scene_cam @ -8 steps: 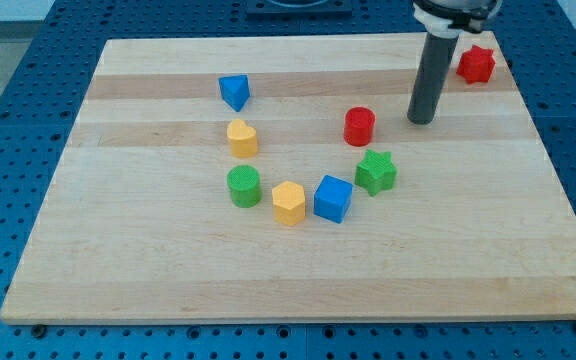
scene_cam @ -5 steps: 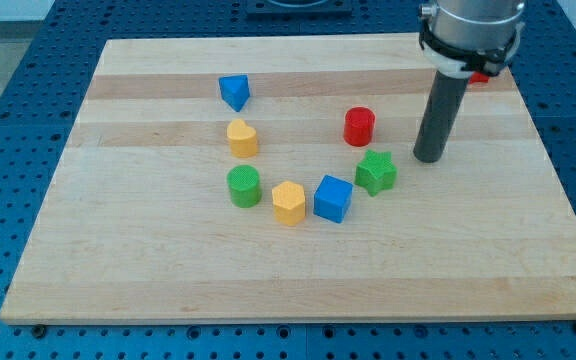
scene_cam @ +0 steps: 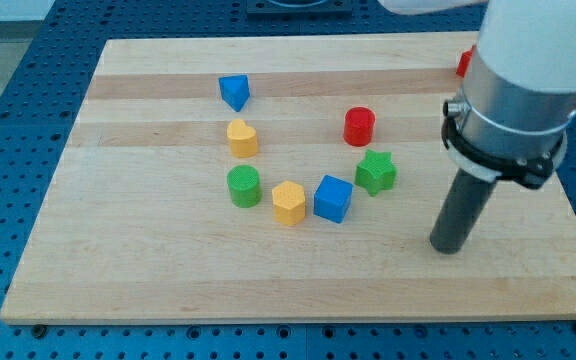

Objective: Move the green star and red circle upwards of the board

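Note:
The green star lies right of the board's middle. The red circle stands just above it, a little to the left. My tip rests on the board below and to the right of the green star, well apart from both blocks and touching none. The arm's body covers the board's upper right.
A blue cube, a yellow hexagon, a green cylinder, a yellow heart-like block and a blue triangle form an arc left of the star. A red block is mostly hidden behind the arm at upper right.
My tip has moved toward the view's bottom, from right of the red circle, past the green star, to below and right of it. No block has moved.

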You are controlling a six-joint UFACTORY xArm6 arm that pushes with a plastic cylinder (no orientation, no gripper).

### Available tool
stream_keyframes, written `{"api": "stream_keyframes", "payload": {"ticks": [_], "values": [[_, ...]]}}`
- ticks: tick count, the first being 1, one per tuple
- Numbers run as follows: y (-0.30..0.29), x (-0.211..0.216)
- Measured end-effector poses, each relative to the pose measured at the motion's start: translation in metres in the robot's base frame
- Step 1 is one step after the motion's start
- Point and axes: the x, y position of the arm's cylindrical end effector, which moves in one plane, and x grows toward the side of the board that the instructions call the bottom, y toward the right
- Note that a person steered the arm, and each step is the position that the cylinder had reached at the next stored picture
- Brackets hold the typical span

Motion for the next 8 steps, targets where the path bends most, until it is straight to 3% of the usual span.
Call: {"api": "stream_keyframes", "payload": {"ticks": [3,5,8], "values": [[0.0,0.06],[-0.008,0.06],[-0.04,0.0]]}}
